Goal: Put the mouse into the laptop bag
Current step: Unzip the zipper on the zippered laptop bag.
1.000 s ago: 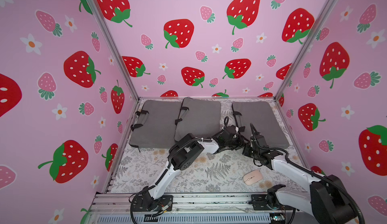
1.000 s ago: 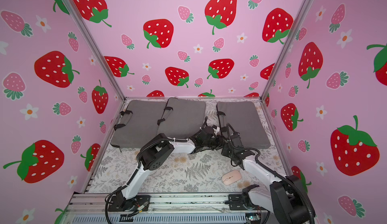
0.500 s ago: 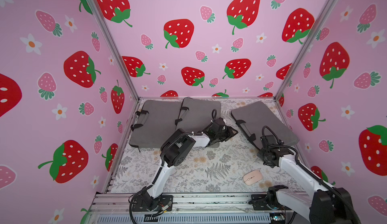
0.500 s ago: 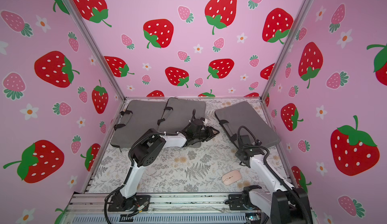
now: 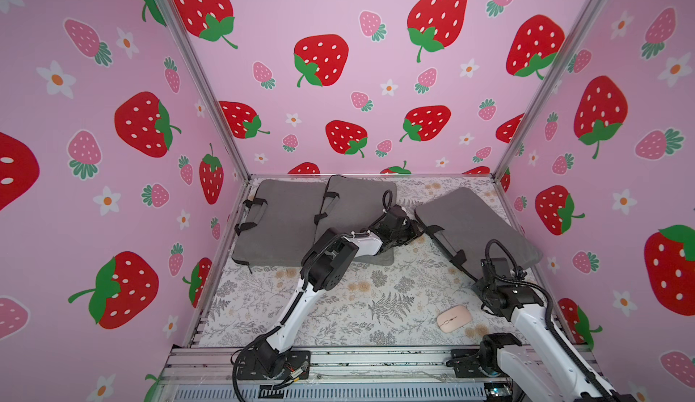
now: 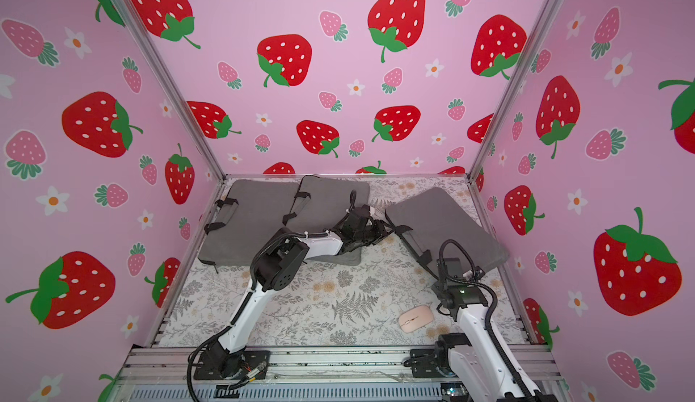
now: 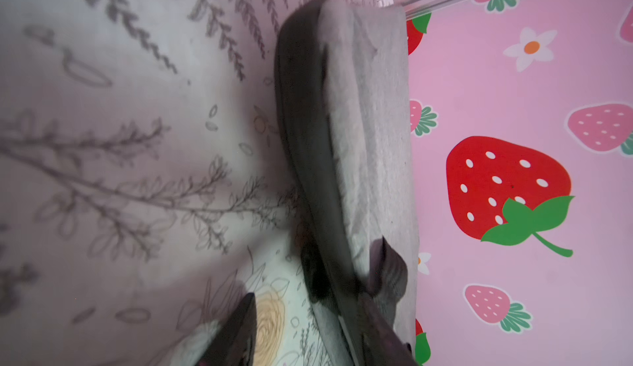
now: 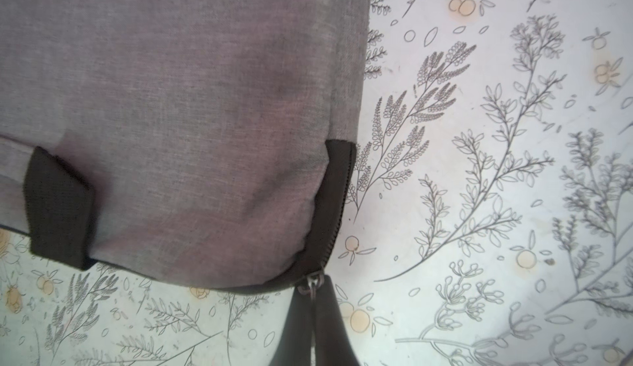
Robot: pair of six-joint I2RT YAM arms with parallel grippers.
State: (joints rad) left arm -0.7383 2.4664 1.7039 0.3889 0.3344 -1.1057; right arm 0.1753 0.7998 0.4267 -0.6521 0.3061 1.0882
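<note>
Left of the mouse (image 5: pixel 454 318) the flowered tablecloth (image 5: pixel 376 294) lies bare. This wide lane runs as far as the left arm (image 5: pixel 301 306), whose white forearm slants across and closes that side. Beyond the mouse there is open cloth too, ending at the near edge of the angled laptop bag (image 5: pixel 477 223). Beyond the mouse and to its right, the right gripper (image 8: pixel 313 292) sits pinched on the zipper pull (image 8: pixel 312 282) at the bag's corner. The right arm (image 5: pixel 526 317) runs back from there close beside the mouse on its right, leaving only a narrow gap. On the near side of the mouse, the metal rail (image 5: pixel 376 360) and the right arm's base (image 5: pixel 489 351) block a low approach. The space straight above the mouse is open in both top views.
</note>
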